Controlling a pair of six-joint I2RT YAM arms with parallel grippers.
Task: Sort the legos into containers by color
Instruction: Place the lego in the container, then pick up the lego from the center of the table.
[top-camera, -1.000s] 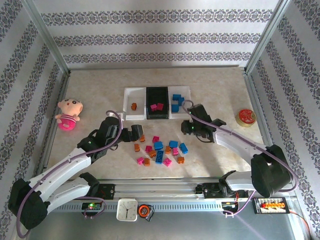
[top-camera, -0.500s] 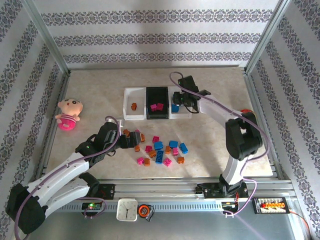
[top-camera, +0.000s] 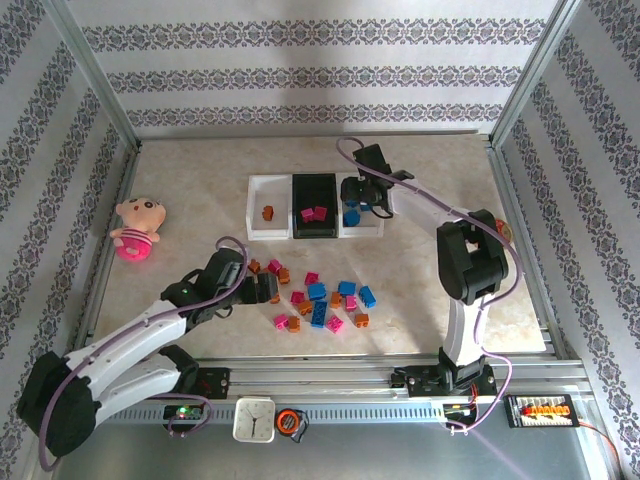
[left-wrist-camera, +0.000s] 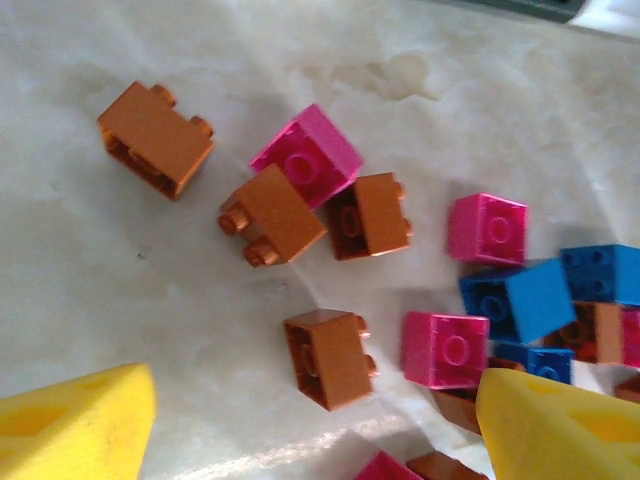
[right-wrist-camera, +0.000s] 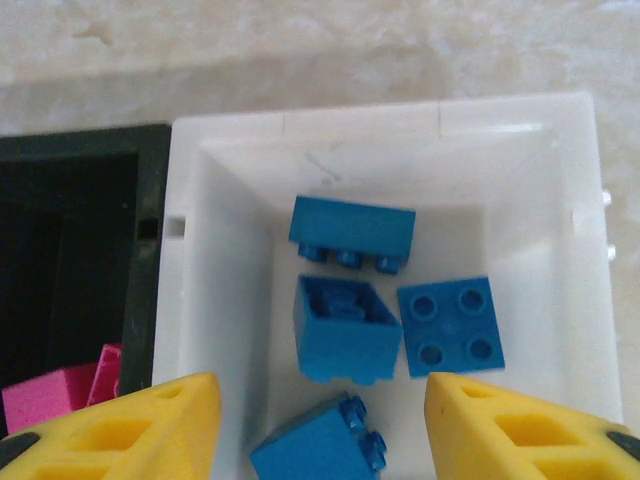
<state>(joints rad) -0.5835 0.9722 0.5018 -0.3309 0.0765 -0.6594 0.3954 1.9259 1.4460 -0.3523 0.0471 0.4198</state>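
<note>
The containers (top-camera: 262, 195) were seen upper-middle in the top view. The right gripper (right-wrist-camera: 322, 415) was parked over the right white tray, jaws spread, nothing pinched, with four blue legos (right-wrist-camera: 345, 330) inside. The left gripper (left-wrist-camera: 315, 430) was spread too, low over an orange-brown brick (left-wrist-camera: 328, 357) in the loose pile.

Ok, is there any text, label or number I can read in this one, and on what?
No text is legible.
The dial marks on the clock at the near edge are too small to read.
Any label on the tape measure beside it is too small.
Any lettering on the studs of the legos is blurred.
</note>
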